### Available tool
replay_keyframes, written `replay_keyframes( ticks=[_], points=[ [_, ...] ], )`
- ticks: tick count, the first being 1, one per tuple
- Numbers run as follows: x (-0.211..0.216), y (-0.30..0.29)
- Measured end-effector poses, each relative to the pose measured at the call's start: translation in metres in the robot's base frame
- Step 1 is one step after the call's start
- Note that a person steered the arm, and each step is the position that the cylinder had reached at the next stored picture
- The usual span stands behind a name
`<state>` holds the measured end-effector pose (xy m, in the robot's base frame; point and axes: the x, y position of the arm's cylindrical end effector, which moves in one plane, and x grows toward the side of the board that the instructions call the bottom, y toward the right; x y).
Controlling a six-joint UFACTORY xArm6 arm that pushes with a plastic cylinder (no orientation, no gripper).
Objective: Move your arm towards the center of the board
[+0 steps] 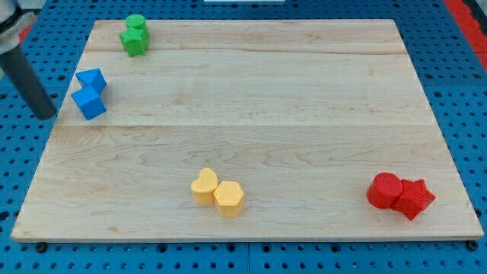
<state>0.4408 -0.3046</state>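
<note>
Board centre lies bare and well right of my tip, which, a plain rod with no jaws, sits at the far-left edge just left of two blue blocks, so nearly the whole move remains.

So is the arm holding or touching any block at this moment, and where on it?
Nothing is held. My tip sits off the board's left edge, left of the blue blocks, apart from them.
</note>
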Motion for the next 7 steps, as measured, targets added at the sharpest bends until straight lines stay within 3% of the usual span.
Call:
replay_keyframes(
  ticks=[1, 4, 7],
  points=[
    [0.036, 0.013],
    [0.036, 0.017],
    [0.014, 0.105]
  ],
)
